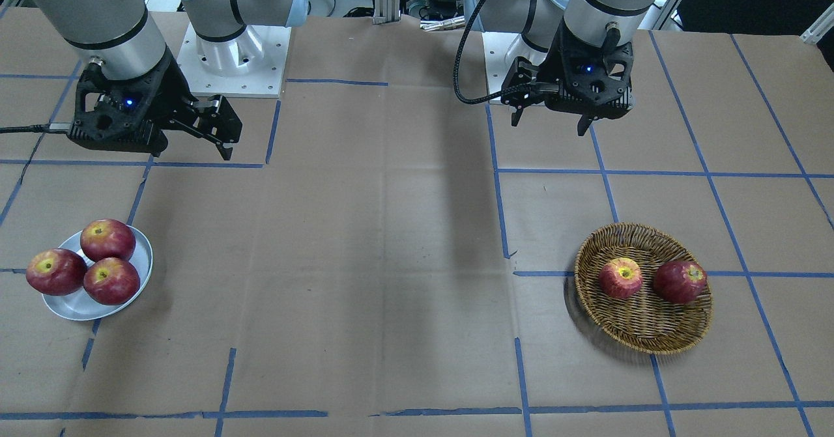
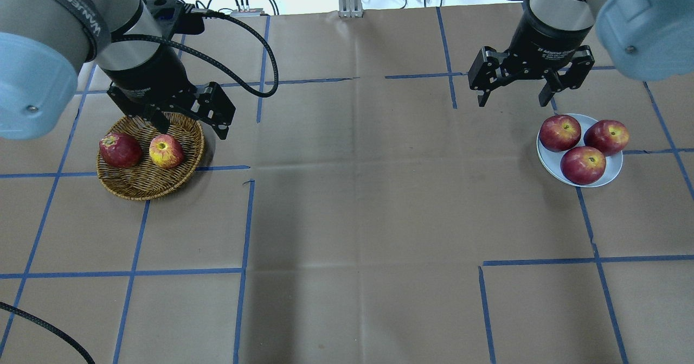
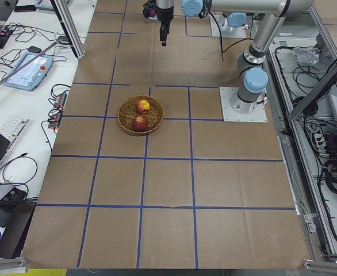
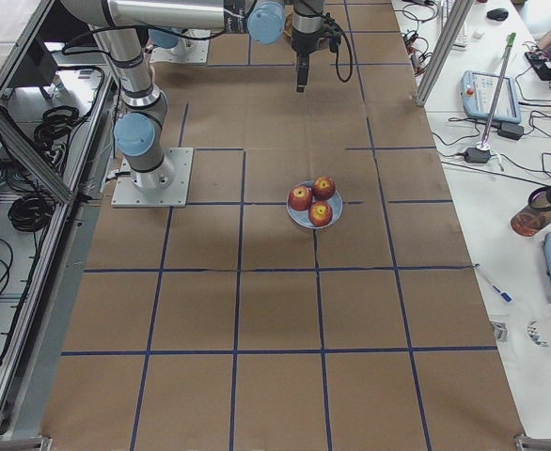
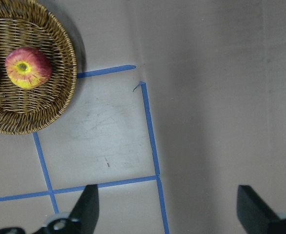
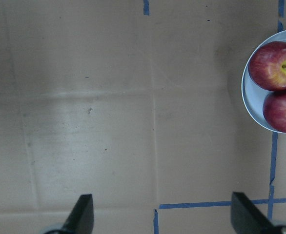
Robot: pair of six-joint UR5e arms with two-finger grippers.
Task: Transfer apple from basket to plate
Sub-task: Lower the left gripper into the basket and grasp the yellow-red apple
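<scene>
Apple: we see the apple (image 2: 166, 151) lying in the basket (image 2: 152, 190) with its yellow stem hollow up, on the side nearer the worktop's middle.
Neighbour: a dark apple (image 2: 120, 149) lies just beside it in the same basket.
Basket: it sits on the worktop (image 2: 352, 190) on the robot's left, across a line of blue tape (image 2: 133, 272).
Plate: the plate (image 2: 546, 157) is well apart from the basket, on the robot's right. We count three apples (image 2: 583, 164) crowded on it.
Left end effector: the left end effector (image 2: 187, 125) hangs raised above the worktop with its fingers spread wide and nothing between them. In its wrist view the basket lies off to one side of the fingers.
Right end effector: the right end effector (image 2: 512, 102) also hangs raised, with its fingers apart and holding nothing. In its wrist view the plate shows at the edge, beside the fingers rather than between them.
</scene>
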